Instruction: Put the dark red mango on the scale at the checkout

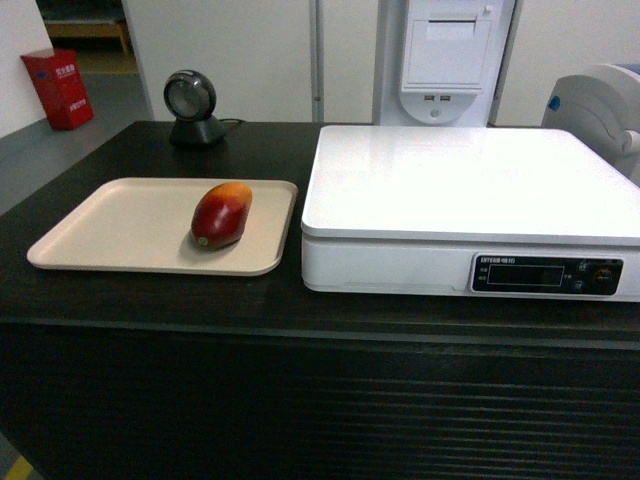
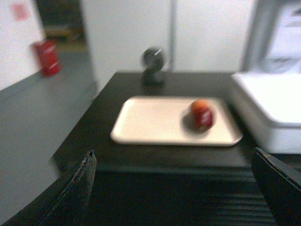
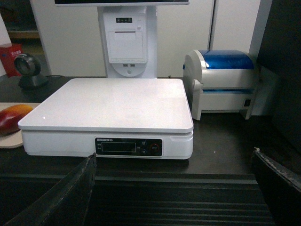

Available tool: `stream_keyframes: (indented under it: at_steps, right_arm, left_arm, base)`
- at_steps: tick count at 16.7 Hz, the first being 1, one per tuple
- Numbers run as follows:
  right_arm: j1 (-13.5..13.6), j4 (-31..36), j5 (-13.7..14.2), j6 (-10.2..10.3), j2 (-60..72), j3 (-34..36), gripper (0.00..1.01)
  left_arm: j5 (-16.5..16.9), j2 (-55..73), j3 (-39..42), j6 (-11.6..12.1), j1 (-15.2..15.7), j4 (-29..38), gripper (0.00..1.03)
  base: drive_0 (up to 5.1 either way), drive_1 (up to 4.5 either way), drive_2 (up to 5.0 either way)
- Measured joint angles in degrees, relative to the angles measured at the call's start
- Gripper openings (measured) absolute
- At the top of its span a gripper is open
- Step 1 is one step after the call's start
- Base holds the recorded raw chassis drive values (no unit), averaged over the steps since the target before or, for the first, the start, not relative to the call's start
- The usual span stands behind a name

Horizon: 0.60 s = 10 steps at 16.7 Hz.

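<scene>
Both pincers hang open in front of the checkout (image 1: 300, 400), holding nothing: my left pincer (image 2: 174, 188) looks at the tray, my right pincer (image 3: 174, 188) looks at the scale (image 1: 470, 190).

The dark red mango (image 1: 221, 214) lies on its side on the beige tray (image 1: 120, 225), near the tray's right edge, just left of the scale. Its skin is glossy and its shape is rounded, so I judge it can slip or roll if I close on it off-centre. The tray is light and could slide under a push. The scale stands higher than the tray, so a low carry could knock the fruit against its white side.

The tabletop is dark and flat, with a slatted front. At the far side stand a round scanner (image 1: 192, 108), a white printer column (image 3: 126, 42) and a blue-topped machine (image 3: 221, 80). A red box (image 1: 57, 88) sits on the floor far left.
</scene>
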State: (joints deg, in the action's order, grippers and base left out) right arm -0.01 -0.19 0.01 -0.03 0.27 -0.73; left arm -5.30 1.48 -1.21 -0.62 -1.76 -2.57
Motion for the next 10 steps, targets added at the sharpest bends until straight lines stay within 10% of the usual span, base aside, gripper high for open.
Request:
stream_keyframes:
  at_steps: [2, 4, 6, 10]
  right_arm:
    - [0.00, 0.02, -0.07, 0.00, 0.00, 0.00, 0.98]
    - [0.00, -0.02, 0.00, 0.00, 0.00, 0.00, 0.98]
    - [0.00, 0.00, -0.02, 0.00, 0.00, 0.00, 0.98]
    - [0.00, -0.02, 0.00, 0.00, 0.00, 0.00, 0.98]
  left_arm:
    - [-24.74, 14.67, -4.46, -2.47, -14.75, 4.90, 0.98]
    - [-39.89, 24.46, -7.54, -2.19, -19.43, 13.86, 0.98]
    - [-35.32, 33.70, -10.75, -0.87, -16.55, 22.53, 0.98]
    - [-13.18, 59.52, -20.04, -0.55, -2.29, 40.63, 0.98]
  base:
    - [0.0, 0.00, 0.0]
    - [0.0, 0.00, 0.0]
    - [0.0, 0.00, 0.0]
    - [0.0, 0.00, 0.0]
